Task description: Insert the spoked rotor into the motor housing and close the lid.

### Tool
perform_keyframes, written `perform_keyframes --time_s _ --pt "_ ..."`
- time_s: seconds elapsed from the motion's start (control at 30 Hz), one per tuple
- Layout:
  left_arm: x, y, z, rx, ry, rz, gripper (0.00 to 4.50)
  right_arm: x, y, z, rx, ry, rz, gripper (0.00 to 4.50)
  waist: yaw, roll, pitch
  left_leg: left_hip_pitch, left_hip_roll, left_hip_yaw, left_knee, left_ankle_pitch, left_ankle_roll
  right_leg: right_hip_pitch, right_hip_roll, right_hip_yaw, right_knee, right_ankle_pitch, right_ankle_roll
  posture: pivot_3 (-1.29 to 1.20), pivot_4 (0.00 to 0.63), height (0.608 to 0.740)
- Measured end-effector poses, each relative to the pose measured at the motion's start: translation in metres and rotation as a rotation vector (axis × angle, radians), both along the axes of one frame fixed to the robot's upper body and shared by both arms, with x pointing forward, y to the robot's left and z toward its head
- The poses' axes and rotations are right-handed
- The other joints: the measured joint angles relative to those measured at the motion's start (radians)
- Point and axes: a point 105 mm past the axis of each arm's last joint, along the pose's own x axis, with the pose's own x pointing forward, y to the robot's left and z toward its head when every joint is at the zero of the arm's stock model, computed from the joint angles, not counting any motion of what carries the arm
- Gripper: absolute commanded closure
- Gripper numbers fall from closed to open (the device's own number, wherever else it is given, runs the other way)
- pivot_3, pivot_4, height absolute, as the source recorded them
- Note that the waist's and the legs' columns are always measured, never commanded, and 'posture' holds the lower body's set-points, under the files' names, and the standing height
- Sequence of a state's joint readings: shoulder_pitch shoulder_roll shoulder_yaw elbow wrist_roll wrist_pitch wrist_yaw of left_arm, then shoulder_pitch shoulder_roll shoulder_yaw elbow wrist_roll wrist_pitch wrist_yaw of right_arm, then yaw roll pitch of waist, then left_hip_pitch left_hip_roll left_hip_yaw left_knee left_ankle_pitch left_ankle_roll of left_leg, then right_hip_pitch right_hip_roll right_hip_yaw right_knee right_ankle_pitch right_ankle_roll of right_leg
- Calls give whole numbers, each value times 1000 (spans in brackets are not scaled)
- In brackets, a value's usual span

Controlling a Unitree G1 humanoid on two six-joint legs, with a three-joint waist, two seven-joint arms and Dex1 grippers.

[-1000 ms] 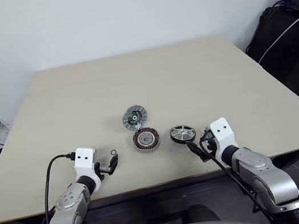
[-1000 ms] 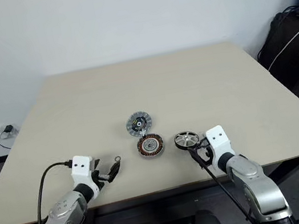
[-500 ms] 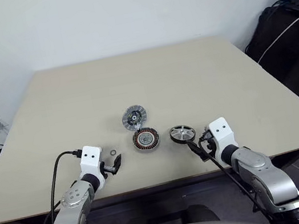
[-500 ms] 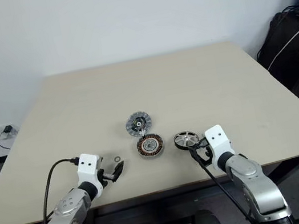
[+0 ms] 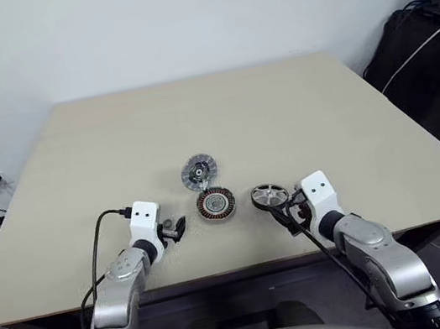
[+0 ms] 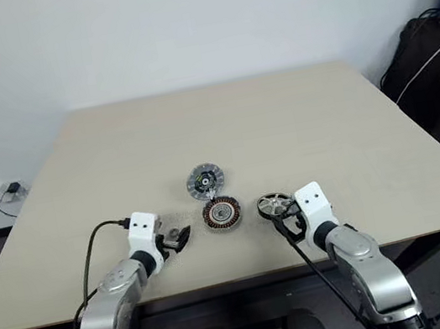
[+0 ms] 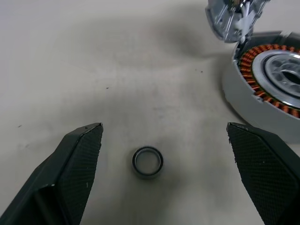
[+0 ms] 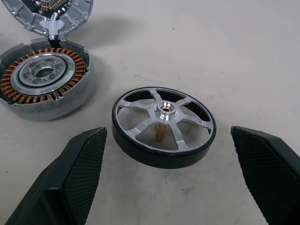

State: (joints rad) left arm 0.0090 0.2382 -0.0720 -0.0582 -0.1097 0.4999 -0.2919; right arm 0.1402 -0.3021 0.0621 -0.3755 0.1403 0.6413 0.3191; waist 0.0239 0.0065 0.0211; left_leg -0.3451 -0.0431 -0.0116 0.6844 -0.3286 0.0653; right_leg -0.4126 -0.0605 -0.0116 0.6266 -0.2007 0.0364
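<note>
On the table, rotor: spoked rotor (image 8: pixel 163 125) lies flat between the right gripper (image 8: pixel 171 183)'s wide-open fingers, seemingly lined up for a pickup.
Housing: motor housing (image 5: pixel 215 204) sits just beside it, windings up, empty.
Lid: lid (image 5: pixel 198 171) touches the housing's far edge.
Left gripper (image 7: pixel 164 176): open, straddling a small ring (image 7: pixel 147 162).

On table (image 5: pixel 320 104), near front edge: motor housing (image 5: pixel 215 204) centre; lid (image 5: pixel 198 171) just behind, touching; spoked rotor (image 5: pixel 269 197) just right; small ring (image 7: pixel 147 162) left of housing.
</note>
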Motion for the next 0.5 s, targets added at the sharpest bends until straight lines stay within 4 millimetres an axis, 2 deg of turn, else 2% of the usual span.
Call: perform_keyframes --time_s 0.17,0.3,0.5 --pt "7 -3 -8 51 25 -27 51 0 0 -1 1 0 -14 0 0 0 0 -1 0 0 -1 0 -1 0 0 0 0 0 0 0 0 740" --pt "5 6 -15 100 48 -30 51 -3 0 -4 6 10 -24 0 0 0 0 -1 0 -1 0 0 -1 0 0 0 0 -1 -1 0 0 740" --pt "5 9 -16 112 49 -34 51 -4 0 -5 10 17 -28 0 -2 0 0 0 0 -1 0 0 -1 0 0 0 0 0 -1 0 0 740"
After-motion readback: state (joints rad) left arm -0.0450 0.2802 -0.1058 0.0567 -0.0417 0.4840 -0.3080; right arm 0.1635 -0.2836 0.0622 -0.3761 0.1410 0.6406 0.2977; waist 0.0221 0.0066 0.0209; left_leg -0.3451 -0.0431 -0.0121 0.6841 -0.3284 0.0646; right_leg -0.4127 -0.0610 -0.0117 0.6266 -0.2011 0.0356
